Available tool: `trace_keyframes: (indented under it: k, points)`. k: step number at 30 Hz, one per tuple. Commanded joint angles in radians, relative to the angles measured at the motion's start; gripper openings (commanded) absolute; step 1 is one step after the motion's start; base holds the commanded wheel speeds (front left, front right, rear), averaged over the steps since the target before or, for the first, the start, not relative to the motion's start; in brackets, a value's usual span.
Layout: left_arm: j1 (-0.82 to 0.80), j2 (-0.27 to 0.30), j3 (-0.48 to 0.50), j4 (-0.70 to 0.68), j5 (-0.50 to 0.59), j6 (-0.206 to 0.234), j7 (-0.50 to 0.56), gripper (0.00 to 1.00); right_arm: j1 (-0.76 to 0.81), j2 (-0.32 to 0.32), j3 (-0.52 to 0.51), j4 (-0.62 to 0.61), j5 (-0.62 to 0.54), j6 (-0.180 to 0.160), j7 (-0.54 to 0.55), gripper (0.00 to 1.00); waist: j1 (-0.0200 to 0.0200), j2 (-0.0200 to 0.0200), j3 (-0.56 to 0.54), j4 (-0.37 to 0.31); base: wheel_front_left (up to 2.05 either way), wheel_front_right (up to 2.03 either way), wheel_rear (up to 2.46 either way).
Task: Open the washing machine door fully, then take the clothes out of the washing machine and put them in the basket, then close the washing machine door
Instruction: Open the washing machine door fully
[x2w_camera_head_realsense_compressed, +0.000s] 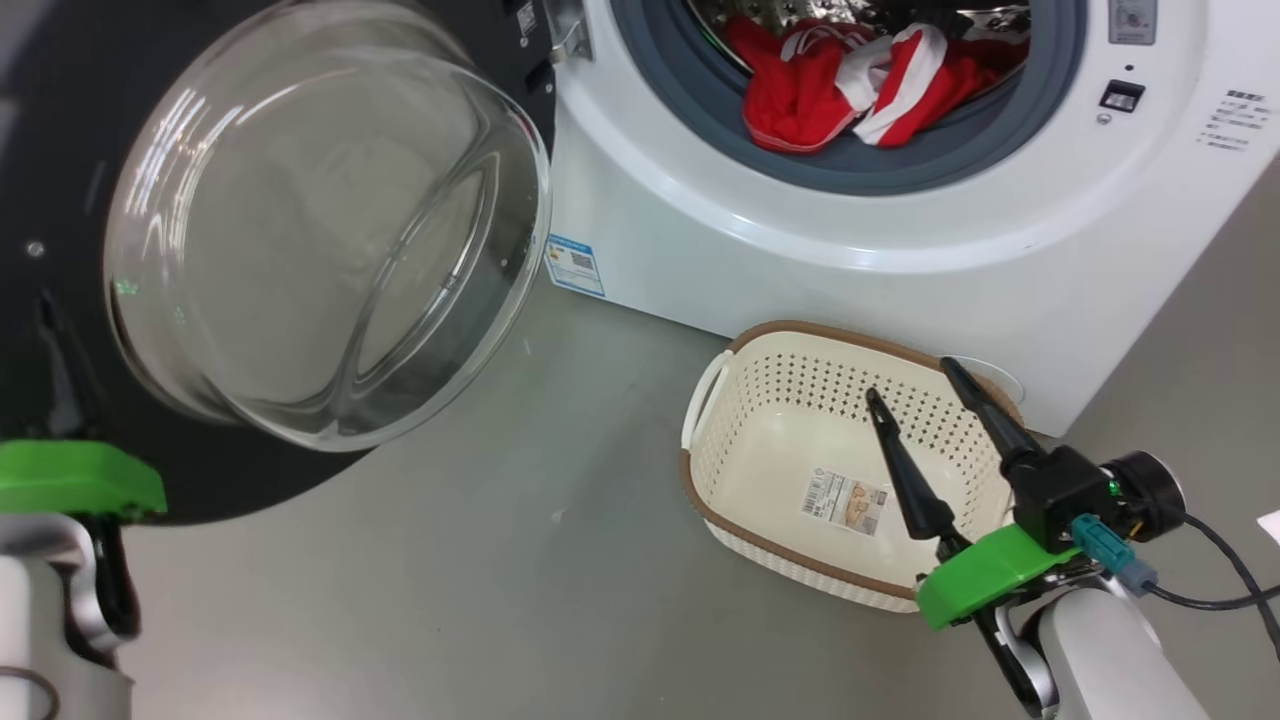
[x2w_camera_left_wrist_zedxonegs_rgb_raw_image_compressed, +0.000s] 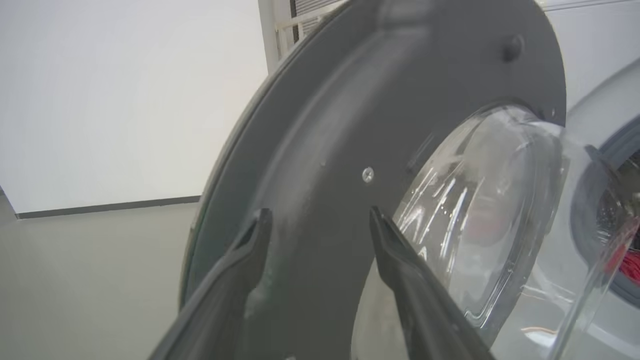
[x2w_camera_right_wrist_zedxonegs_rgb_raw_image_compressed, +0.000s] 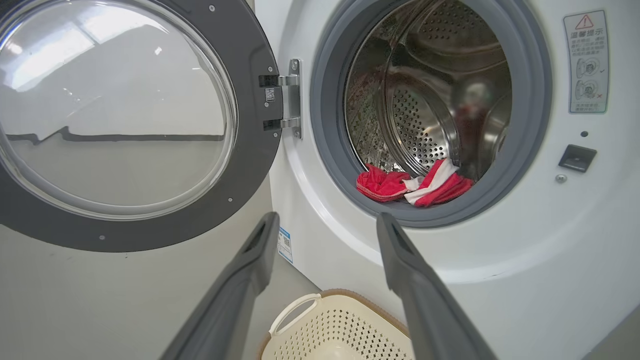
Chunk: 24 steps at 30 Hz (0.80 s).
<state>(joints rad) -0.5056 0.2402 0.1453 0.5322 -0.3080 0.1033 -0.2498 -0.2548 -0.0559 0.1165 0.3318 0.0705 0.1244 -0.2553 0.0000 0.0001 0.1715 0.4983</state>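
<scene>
Washing machine door (x2w_camera_head_realsense_compressed: 320, 220), round, black-rimmed glass, open; red-white fabric clothes (x2w_camera_head_realsense_compressed: 850, 90) inside white washing machine (x2w_camera_head_realsense_compressed: 700, 250). Left fingers (x2w_camera_left_wrist_zedxonegs_rgb_raw_image_compressed: 400, 260) spread near door; right fingers (x2w_camera_head_realsense_compressed: 905, 470) spread above cream perforated basket (x2w_camera_head_realsense_compressed: 760, 400).

Red white-striped clothes (x2w_camera_head_realsense_compressed: 850, 95), white washing machine (x2w_camera_head_realsense_compressed: 800, 260), cream perforated basket (x2w_camera_head_realsense_compressed: 745, 420)

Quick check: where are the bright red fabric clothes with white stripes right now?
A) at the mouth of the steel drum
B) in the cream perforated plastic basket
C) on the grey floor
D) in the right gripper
A: the bright red fabric clothes with white stripes lie at the front of the steel perforated drum, against the grey rubber ring; the cream perforated plastic basket shows its bare bottom.
</scene>
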Motion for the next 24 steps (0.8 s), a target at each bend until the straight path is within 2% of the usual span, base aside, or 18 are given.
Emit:
trace_keyframes:
  k: [1, 6, 7, 11, 13, 16, 21, 24]
  points:
    - [-0.011, 0.035, 0.042, -0.083, 0.016, 0.006, -0.012, 1.00, 0.005, 0.006, 0.004, -0.026, 0.012, 0.006, -0.005, 1.00, 0.0000, -0.0001, -0.012, -0.019, 0.00, 0.00, 0.00]
    - [0.046, -0.009, 0.046, -0.312, 0.061, 0.000, -0.012, 1.00, 0.017, 0.006, -0.047, -0.049, 0.006, 0.006, -0.006, 1.00, 0.0000, -0.0001, -0.037, -0.055, 0.00, 0.00, 0.00]
    - [0.046, -0.009, 0.046, -0.312, 0.061, 0.000, -0.012, 1.00, 0.017, 0.006, -0.047, -0.049, 0.006, 0.006, -0.006, 1.00, 0.0000, -0.0001, -0.037, -0.055, 0.00, 0.00, 0.00]
    - [0.097, -0.054, -0.003, -0.432, 0.053, -0.065, -0.012, 1.00, 0.014, 0.006, -0.091, -0.075, -0.002, 0.006, -0.006, 1.00, 0.0000, -0.0001, -0.047, -0.102, 0.00, 0.00, 0.00]
    - [0.118, -0.065, -0.041, -0.466, 0.048, -0.106, -0.012, 1.00, 0.013, 0.006, -0.109, -0.087, -0.005, 0.006, -0.006, 1.00, 0.0000, -0.0001, -0.050, -0.128, 0.00, 0.00, 0.00]
    - [0.141, -0.077, -0.094, -0.502, 0.046, -0.144, 0.001, 1.00, 0.014, 0.006, -0.133, -0.103, -0.001, 0.006, -0.006, 1.00, 0.0000, -0.0001, -0.050, -0.172, 0.00, 0.00, 0.00]
    - [0.185, -0.085, -0.119, -0.532, 0.007, -0.175, 0.023, 1.00, 0.015, 0.006, -0.140, -0.126, 0.002, 0.006, -0.006, 1.00, 0.0000, -0.0001, -0.039, -0.254, 0.00, 0.00, 0.00]
    - [0.211, -0.080, -0.117, -0.542, -0.004, -0.179, 0.023, 1.00, 0.018, 0.006, -0.146, -0.139, 0.001, 0.006, -0.006, 1.00, 0.0000, -0.0001, -0.033, -0.300, 0.00, 0.00, 0.00]
